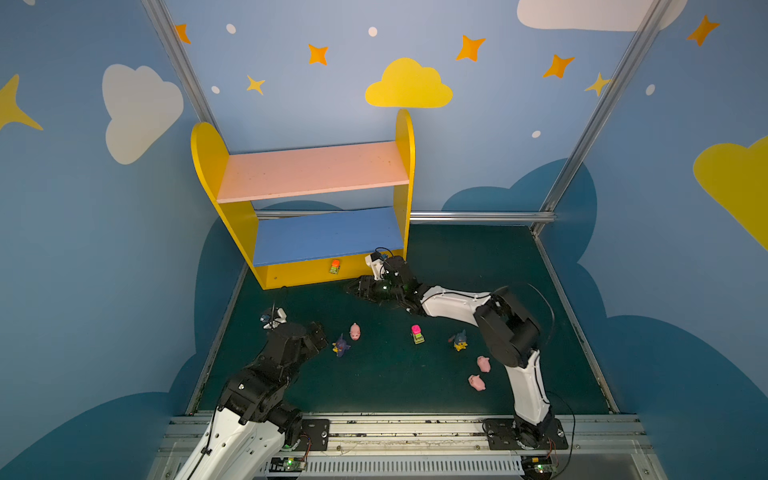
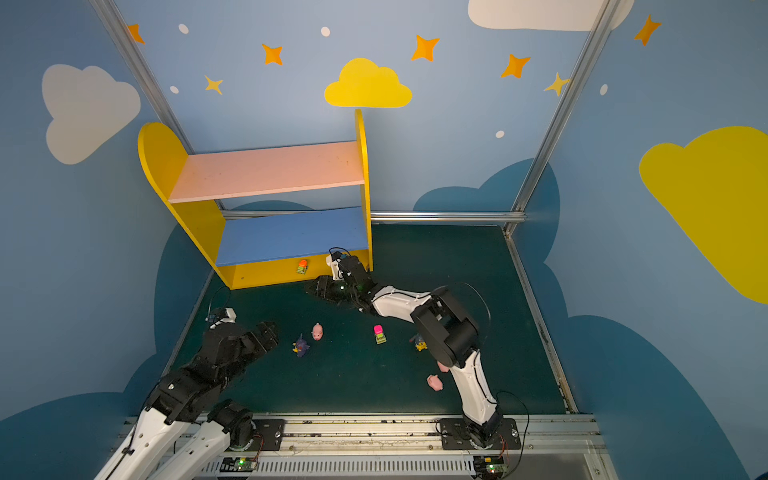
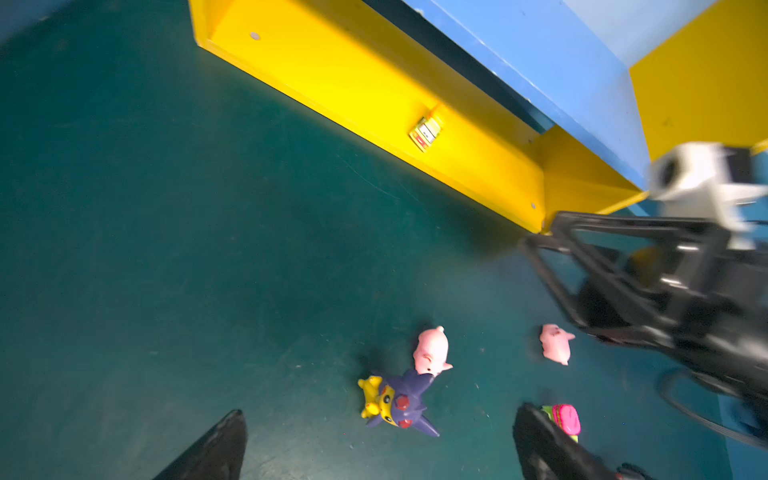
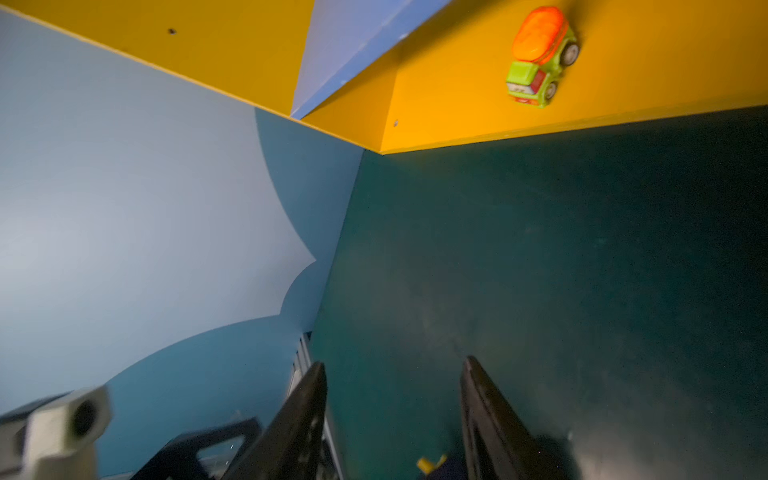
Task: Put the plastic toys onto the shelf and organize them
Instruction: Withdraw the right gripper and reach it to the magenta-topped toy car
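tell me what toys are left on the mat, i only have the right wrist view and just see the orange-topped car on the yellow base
Observer: The pink-topped car stands in the middle of the mat, between the two arms.
Operator: any pigs near my gripper
Observer: One pig lies close by the right gripper; I can find it only in the left wrist view.
Operator: what's the left arm doing
Observer: The left gripper is open and points at the purple-hooded figurine, not touching it.
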Controlling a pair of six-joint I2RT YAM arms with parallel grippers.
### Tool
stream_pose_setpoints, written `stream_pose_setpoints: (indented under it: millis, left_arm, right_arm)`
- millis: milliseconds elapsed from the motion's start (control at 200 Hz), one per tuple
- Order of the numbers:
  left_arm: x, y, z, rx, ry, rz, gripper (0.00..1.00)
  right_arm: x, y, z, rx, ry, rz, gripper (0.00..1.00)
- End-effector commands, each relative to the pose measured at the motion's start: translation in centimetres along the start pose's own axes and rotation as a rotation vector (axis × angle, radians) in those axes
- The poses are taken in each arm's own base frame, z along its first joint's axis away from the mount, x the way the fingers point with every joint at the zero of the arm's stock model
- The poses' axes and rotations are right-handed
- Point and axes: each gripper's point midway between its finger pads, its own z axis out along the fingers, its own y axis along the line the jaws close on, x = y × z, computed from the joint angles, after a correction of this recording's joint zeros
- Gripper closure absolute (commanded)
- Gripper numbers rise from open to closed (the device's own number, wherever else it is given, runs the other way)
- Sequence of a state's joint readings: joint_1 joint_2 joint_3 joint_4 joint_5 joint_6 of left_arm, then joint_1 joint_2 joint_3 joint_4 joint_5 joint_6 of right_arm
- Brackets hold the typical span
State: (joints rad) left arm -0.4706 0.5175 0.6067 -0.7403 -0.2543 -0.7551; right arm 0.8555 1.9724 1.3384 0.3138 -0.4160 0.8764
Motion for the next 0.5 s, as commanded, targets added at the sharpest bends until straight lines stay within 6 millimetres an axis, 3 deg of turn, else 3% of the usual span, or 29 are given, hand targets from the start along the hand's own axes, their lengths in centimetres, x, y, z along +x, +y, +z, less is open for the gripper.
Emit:
stream_pose_setpoints:
  millis: [0, 110, 280, 496]
  left_arm:
    - [0.6, -1.2, 0.5, 0.039, 0.007, 0.039, 0.0]
    - [1.3, -2.1, 0.7, 0.075, 0.022, 0.059, 0.0]
    - [2.9, -3.6, 1.2, 0.128, 0.067, 0.089, 0.0]
    - [5.2, -5.6, 2.1, 0.167, 0.095, 0.151, 0.0]
  right_arm:
    - [1.6, -0.8, -3.8, 0.155, 0.029, -0.103, 0.49]
    - [3.8, -1.8, -8.0, 0.291, 0.051, -0.152, 0.49]
    - [7.2, -5.1, -13.9, 0.459, 0.051, -0.138, 0.49]
    - [10.8, -8.7, -16.9, 0.528, 0.057, -0.091, 0.49]
